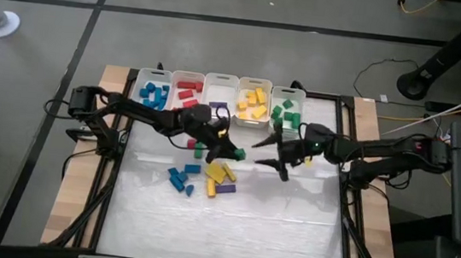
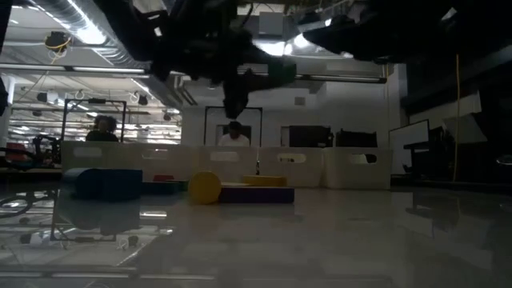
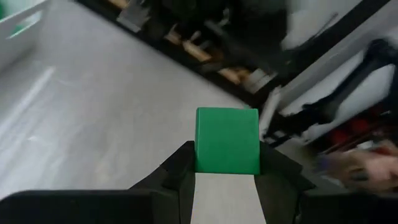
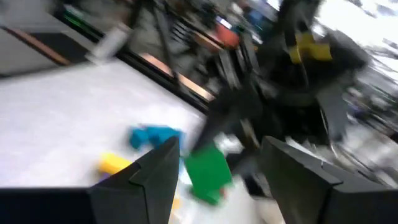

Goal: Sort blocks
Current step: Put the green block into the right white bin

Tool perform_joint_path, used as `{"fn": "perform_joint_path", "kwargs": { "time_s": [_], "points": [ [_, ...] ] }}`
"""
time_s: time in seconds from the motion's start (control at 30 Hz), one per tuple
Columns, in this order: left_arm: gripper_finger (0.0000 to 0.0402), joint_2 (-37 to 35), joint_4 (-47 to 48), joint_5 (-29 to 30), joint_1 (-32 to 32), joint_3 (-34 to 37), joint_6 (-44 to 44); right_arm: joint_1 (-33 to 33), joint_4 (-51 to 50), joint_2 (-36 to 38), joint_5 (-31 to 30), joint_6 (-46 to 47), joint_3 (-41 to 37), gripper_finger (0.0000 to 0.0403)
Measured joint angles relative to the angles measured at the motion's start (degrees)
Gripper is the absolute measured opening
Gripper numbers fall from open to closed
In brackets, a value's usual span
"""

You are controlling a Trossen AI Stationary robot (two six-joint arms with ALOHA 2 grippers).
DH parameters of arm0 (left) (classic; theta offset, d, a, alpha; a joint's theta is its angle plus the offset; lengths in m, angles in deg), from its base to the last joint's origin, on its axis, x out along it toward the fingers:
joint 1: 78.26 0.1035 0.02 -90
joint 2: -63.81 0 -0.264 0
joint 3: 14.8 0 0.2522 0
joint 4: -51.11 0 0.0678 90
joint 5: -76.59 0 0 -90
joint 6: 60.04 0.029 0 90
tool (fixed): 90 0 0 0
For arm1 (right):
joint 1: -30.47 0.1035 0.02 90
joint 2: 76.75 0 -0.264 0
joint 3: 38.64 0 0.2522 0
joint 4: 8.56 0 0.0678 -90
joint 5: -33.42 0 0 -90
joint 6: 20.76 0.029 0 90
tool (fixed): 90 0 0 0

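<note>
Between the left claw's (image 3: 227,171) two dark fingers sits a green block (image 3: 227,140), a cube pinched on both side faces, w/ the fingers closed only as far as its width. High view puts that claw (image 1: 230,153) mid-table, lifted off the surface, the green block (image 1: 237,154) at its tip; low view shows it hanging well above the table (image 2: 336,240), so the carry step looks to be in hand: block picked, not yet dropped.

Next move, as a judgement: bring the cube in between the right claw's open fingers, let them close on it, then part the left claw's fingers so the right arm can take the cube to the bin already holding green pieces (image 1: 286,111). That bin lies nearer the right arm, so the cube changes claws first.

Right claw (image 1: 278,162) hovers just beside the left one, facing it, jaws standing wide & holding nothing; its own wrist view shows the gap between the fingers (image 4: 158,171) clear, w/ the green cube (image 4: 208,173) seen through it.

Rest of the unsorted blocks (image 1: 204,176) – blue, yellow, purple, a red – lie in a loose cluster on the table just below and behind the left claw. Bins for blue (image 1: 154,93), red (image 1: 187,92) & yellow (image 1: 253,103) already hold pieces
</note>
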Motion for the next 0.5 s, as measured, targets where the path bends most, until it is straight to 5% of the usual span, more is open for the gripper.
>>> {"fn": "perform_joint_path", "kwargs": {
  "time_s": [0.1,0.5],
  "points": [
    [0.0118,0.00,-2.29,-1.08,-0.09,-1.10,-1.10,0.96,-0.45,-0.05,-5.30,0.01,0.00,0.0225],
    [0.0117,0.02,-3.28,-1.25,-1.47,-4.46,-1.32,0.98,0.81,-0.04,-1.82,0.44,0.00,0.0225]
  ]
}}
